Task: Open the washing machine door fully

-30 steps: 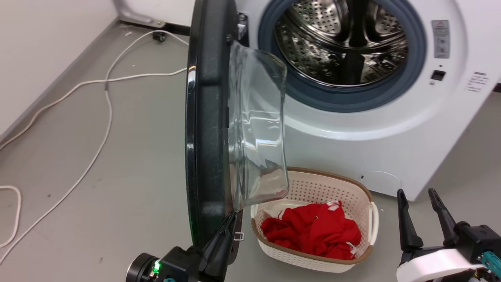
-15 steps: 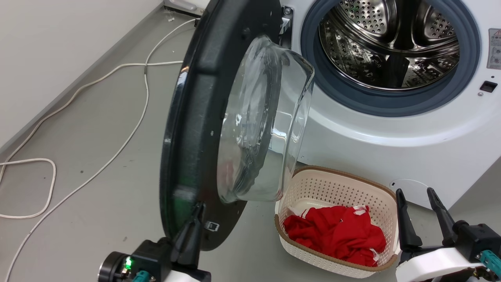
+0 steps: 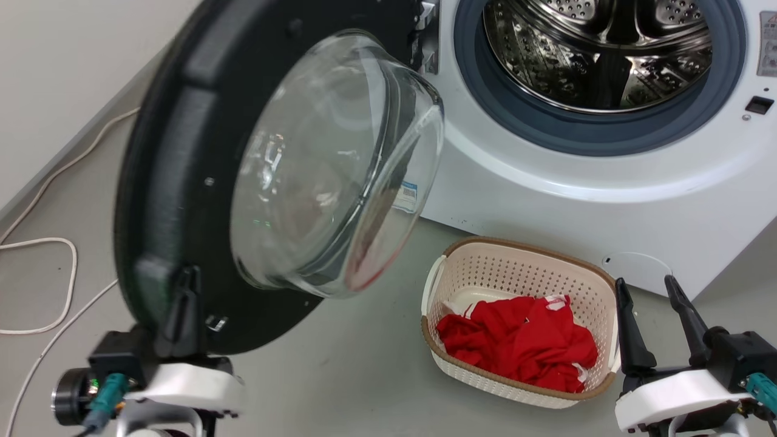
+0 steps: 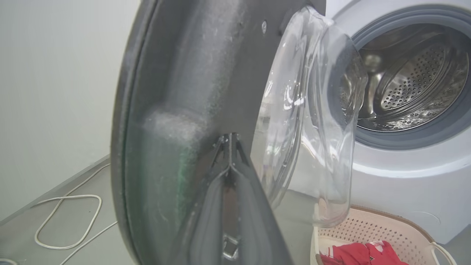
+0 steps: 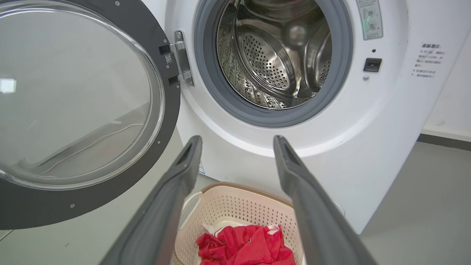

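Head view | washing machine door (image 3: 176,152) open | inner face points right

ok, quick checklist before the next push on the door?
1. Left end effector contact with washing machine door: ok, shut, tips on its inner face.
2. Door fully open: cannot tell; well clear of the drum.
3. Basket out of the swing: ok, right of the door, apart.
4. Right end effector: ok, open, empty.
5. Floor cable beyond the door: cannot tell if it interferes.
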Available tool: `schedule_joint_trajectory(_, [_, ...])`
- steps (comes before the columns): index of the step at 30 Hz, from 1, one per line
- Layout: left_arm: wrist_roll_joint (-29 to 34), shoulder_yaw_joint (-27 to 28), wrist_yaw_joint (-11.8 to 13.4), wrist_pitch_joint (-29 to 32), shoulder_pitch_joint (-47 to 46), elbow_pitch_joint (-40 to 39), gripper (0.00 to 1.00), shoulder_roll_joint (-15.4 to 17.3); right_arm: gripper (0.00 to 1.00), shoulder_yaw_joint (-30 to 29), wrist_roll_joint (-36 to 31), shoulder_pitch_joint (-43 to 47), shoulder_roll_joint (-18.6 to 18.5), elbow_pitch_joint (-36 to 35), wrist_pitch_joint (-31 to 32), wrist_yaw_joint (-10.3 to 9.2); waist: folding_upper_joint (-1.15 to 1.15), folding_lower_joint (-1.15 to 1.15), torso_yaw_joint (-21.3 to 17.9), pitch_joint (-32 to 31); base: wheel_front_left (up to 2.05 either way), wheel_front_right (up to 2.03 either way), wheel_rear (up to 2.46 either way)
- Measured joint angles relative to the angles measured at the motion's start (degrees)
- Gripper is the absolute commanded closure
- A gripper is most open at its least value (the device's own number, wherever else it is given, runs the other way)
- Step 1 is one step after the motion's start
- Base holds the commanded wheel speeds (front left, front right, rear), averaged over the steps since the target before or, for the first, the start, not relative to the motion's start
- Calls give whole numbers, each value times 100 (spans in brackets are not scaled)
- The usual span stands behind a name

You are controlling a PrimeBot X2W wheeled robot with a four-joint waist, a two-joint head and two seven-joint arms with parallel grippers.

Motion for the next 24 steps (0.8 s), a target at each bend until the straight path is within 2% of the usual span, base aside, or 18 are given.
schedule_joint_trajectory(10, [-575,943,-13,-319,-678,853,100,253,0,-12,-104,-211,0,-148,125,0,0,0,-141,402,0,0,0])
schedule_joint_trajectory(16, [-892,1277,-253,-447,-1186,1648,100,391,0,4,-153,-280,0,-174,148,0,0,0,-217,540,0,0,0])
schedule_joint_trajectory(24, [-948,1538,-586,-563,-1699,2687,100,609,0,3,-162,-348,0,-177,152,0,0,0,-343,602,0,0,0])
